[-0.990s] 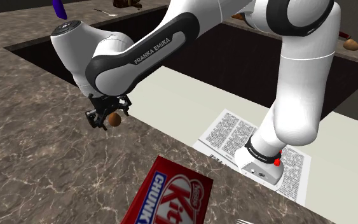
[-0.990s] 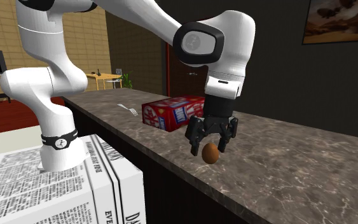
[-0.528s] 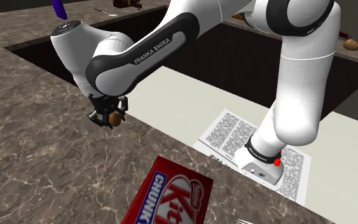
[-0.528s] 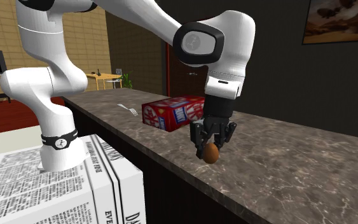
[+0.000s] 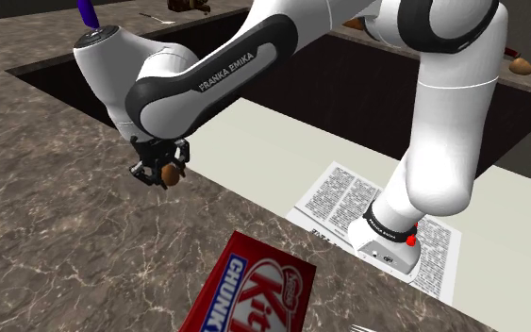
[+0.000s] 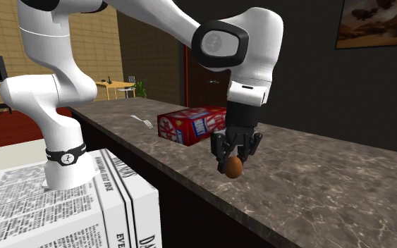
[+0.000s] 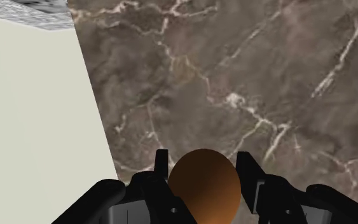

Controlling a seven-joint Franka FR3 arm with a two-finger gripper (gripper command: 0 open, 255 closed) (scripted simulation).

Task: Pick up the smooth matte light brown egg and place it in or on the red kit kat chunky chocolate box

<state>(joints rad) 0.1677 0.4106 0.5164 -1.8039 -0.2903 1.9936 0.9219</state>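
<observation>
Egg (image 6: 234, 166) in jaws, long axis vertical

Flat, even light covers the marbled brown counter (image 5: 56, 236) in the shoulder view; the white arm (image 5: 442, 141) shades softly to grey along its undersides. The second exterior view is dimmer, its far wall (image 6: 309, 84) dark. The wrist view is evenly lit

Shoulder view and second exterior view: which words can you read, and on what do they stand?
"FRANKA EMIKA": on the dark link of the arm.
"CHUNK" and "Kit", both cut off by the shoulder view's lower edge: on the red box.
Newsprint covering the stand: too small to read.
The box's label in the second exterior view: too blurred to read.
</observation>
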